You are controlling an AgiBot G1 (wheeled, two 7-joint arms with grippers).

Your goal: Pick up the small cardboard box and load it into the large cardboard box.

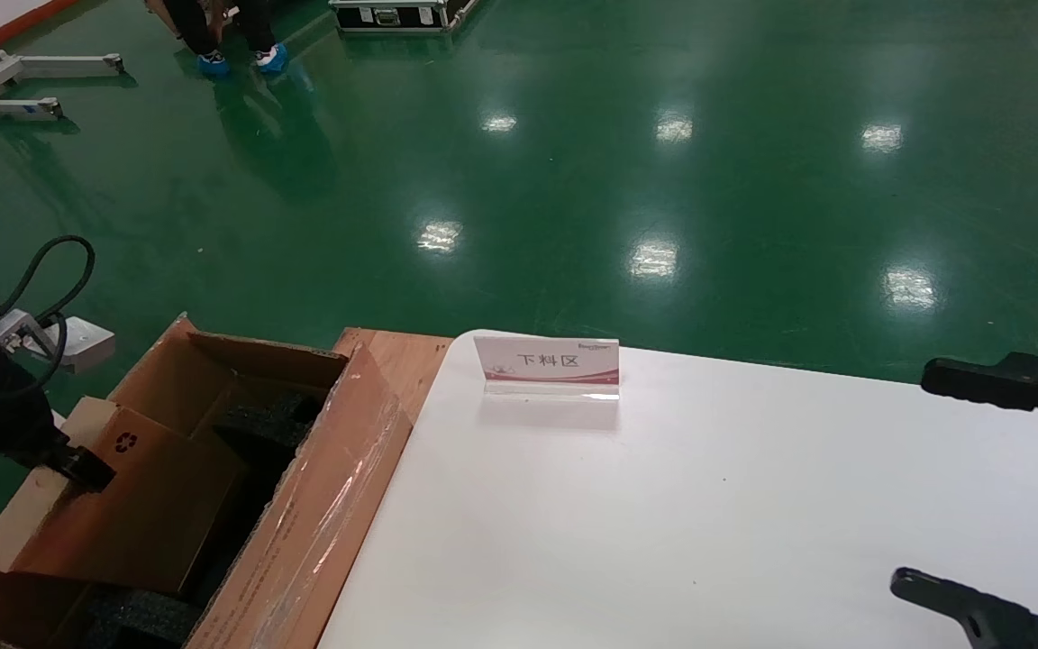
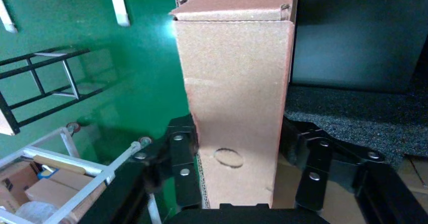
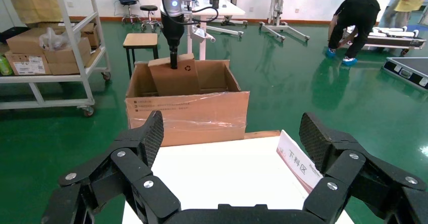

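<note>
The white table (image 1: pixel 708 505) fills the lower right of the head view, a small sign (image 1: pixel 547 365) standing near its far edge. At lower left sits the large cardboard box (image 1: pixel 321 505), a long brown carton with its flaps spread, shiny clear tape on the flap beside the table and black foam inside. Standing tilted in it is the small cardboard box (image 1: pixel 145 505), a flat plain brown slab with a dark recycling symbol near its upper corner. The left gripper (image 1: pixel 77 469), at the left edge, is letting go of that slab's upper edge, a finger (image 2: pixel 182 158) at each broad face. The right gripper (image 3: pixel 229 133) hovers over the table at right, fingers spread wide, holding nothing.
</note>
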